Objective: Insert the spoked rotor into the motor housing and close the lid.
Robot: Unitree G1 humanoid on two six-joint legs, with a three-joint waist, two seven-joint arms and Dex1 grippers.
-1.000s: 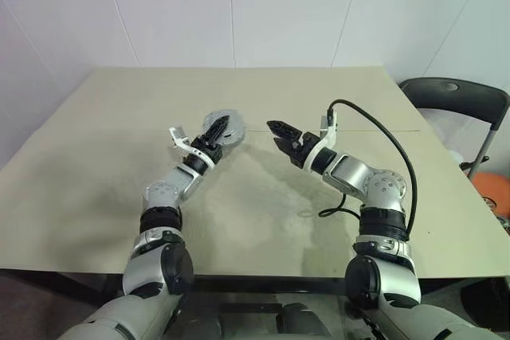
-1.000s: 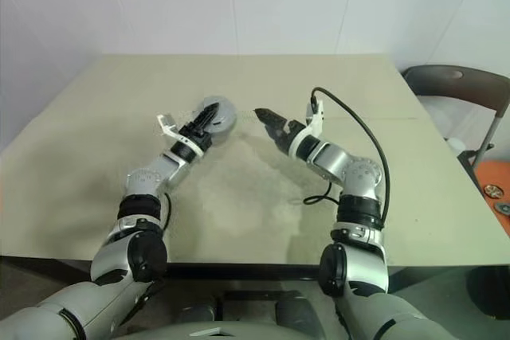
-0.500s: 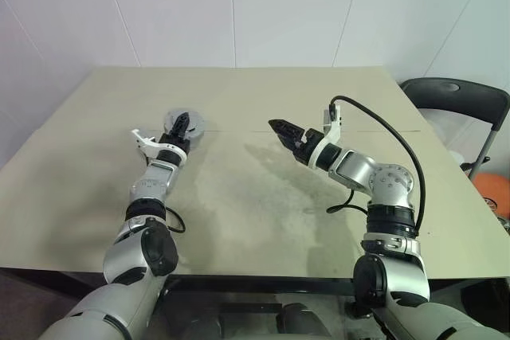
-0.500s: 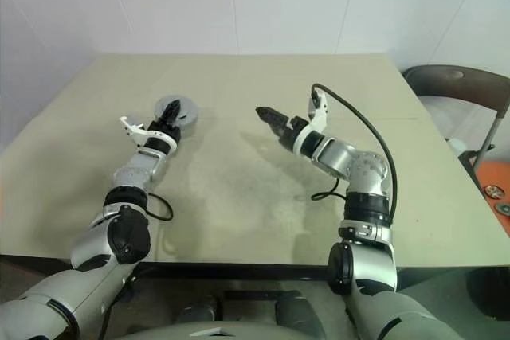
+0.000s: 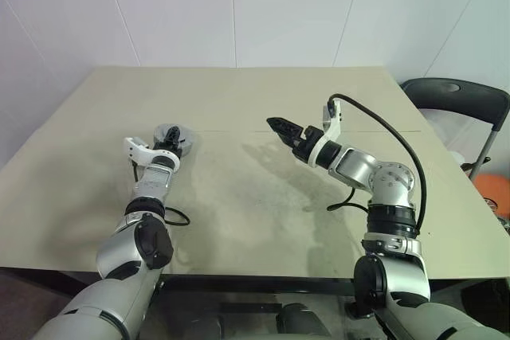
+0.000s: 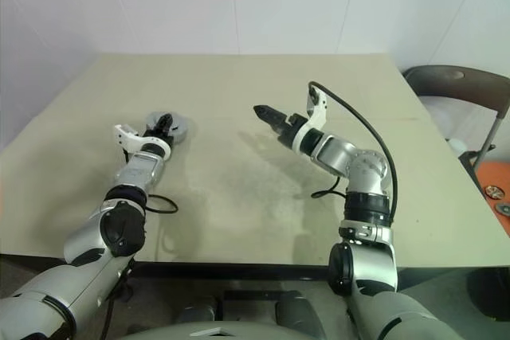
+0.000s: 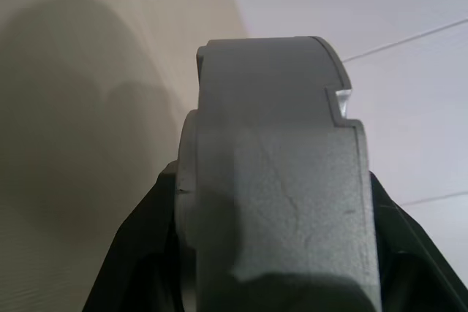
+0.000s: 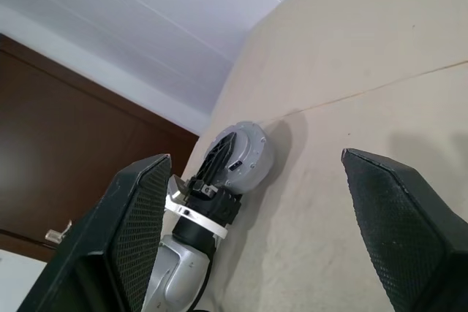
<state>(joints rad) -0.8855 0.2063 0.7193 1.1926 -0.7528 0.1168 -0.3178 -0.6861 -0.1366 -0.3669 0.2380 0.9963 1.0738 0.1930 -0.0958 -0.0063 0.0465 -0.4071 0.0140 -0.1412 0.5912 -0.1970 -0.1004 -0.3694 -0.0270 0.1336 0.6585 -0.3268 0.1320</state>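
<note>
And the left tool (image 5: 169, 141) has swung out, away from the middle of the bench (image 5: 255, 220) to its left side, taking the round grey metal piece (image 5: 188, 139) with it! A second ago that piece sat near the centre, close to the right tool (image 5: 275, 123); now the two are well apart. The left tool is clenched on it: the left wrist view shows the grey body (image 7: 278, 180) wedged between the black fingers (image 7: 131, 253). It sits low at the left of the bench, and whether it touches the surface I cannot tell.

The right tool has barely stirred. It hangs over the middle with fingers spread wide, grasping nothing.

What does that mean? The piece looks thick, so I take it for the motor housing with the lid on. If so, assembly is done and this is the carry-off, but no seam is clear enough to be sure.

The count: one round grey piece, two tools, one bench, one chair (image 5: 454, 97) off to the right.
</note>
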